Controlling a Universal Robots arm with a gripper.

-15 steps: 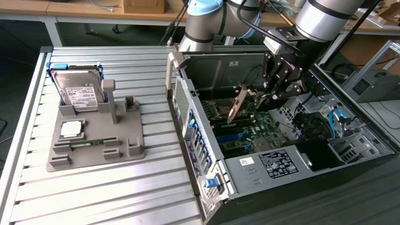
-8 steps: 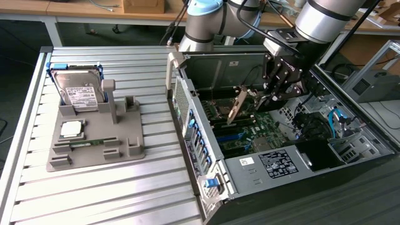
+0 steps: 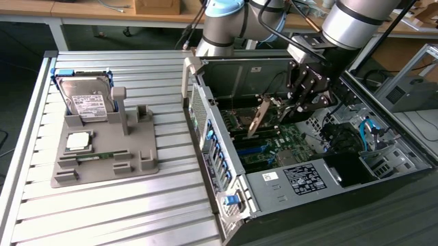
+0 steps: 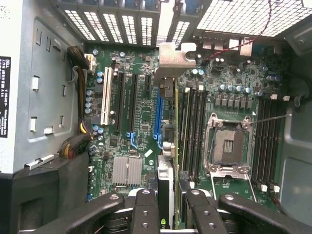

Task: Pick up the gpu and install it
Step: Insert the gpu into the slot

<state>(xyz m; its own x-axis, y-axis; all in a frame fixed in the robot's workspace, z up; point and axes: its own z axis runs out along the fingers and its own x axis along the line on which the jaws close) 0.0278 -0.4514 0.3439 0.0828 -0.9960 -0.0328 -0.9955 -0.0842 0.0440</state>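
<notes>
My gripper (image 3: pixel 296 105) hangs inside the open computer case (image 3: pixel 226 169), above the motherboard (image 3: pixel 274 148). It is shut on the gpu (image 3: pixel 258 119), a thin card with a green-yellow edge. In the wrist view the gpu (image 4: pixel 167 170) runs edge-on between my two black fingers (image 4: pixel 145 210). Its silver bracket (image 4: pixel 173 54) sits at the far end, near the case's rear grille. The card lies roughly in line with the blue expansion slot (image 4: pixel 158 117) beneath it. Whether it touches the slot I cannot tell.
A grey holder (image 3: pixel 102 154) on the slatted table at the exterior view's left carries a silver hard drive (image 3: pixel 85 100), a processor chip (image 3: pixel 79 141) and a green memory stick (image 3: pixel 102 155). Around the card are the open CPU socket (image 4: pixel 228 142), memory slots (image 4: pixel 192 126) and a heatsink (image 4: pixel 126 170).
</notes>
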